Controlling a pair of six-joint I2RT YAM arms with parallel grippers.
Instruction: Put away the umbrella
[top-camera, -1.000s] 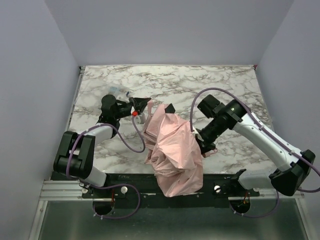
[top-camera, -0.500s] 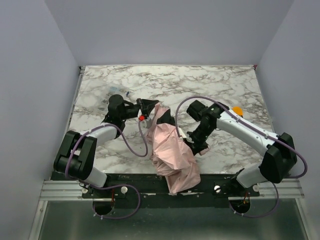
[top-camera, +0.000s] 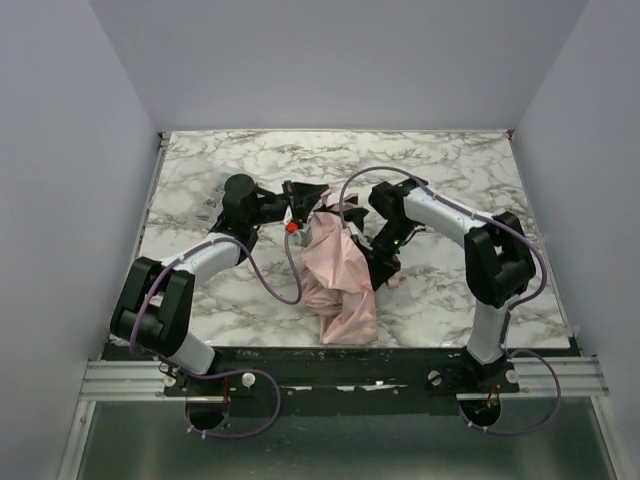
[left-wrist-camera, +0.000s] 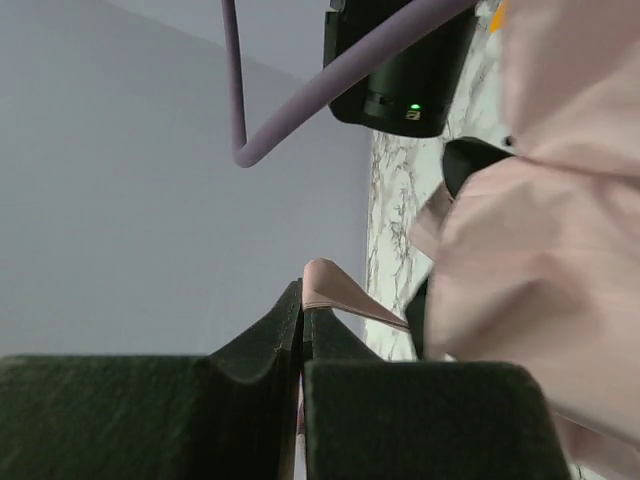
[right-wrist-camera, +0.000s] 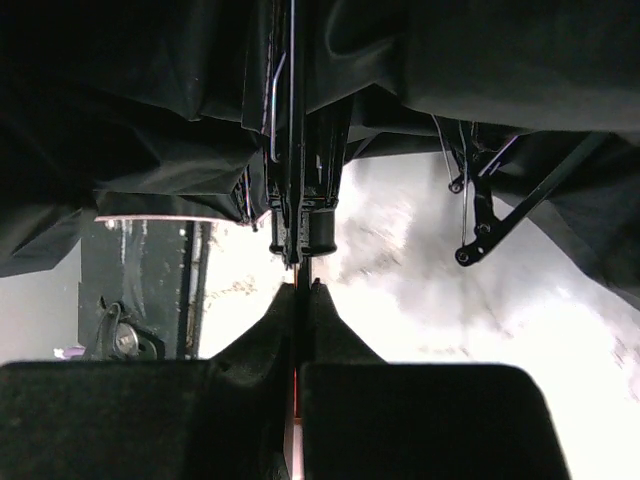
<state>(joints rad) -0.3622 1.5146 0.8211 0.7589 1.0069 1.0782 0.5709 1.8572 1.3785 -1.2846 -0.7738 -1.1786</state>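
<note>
The pale pink umbrella (top-camera: 338, 280) is held crumpled and half folded over the marble table (top-camera: 450, 160), between the two arms. My left gripper (top-camera: 312, 200) is at its far left end. In the left wrist view the left gripper (left-wrist-camera: 302, 292) is shut on a thin pink strap (left-wrist-camera: 345, 300), with the umbrella's fabric (left-wrist-camera: 540, 250) bulging at the right. My right gripper (top-camera: 378, 266) reaches in from the right. Seen from under the dark canopy, the right gripper (right-wrist-camera: 302, 288) is shut on the thin shaft just below the black runner (right-wrist-camera: 308, 225). Thin ribs (right-wrist-camera: 500, 215) hang at the right.
The umbrella's near end reaches the table's front edge by the black rail (top-camera: 420, 355). Purple cables (top-camera: 265, 285) loop over the table from both arms. Lilac walls close in left, right and behind. A bit of orange (left-wrist-camera: 498, 12) shows beyond the right arm.
The umbrella has been gathered narrower and pulled back over the table from over the front edge. The right arm swung left and farther in; the left gripper moved right.
</note>
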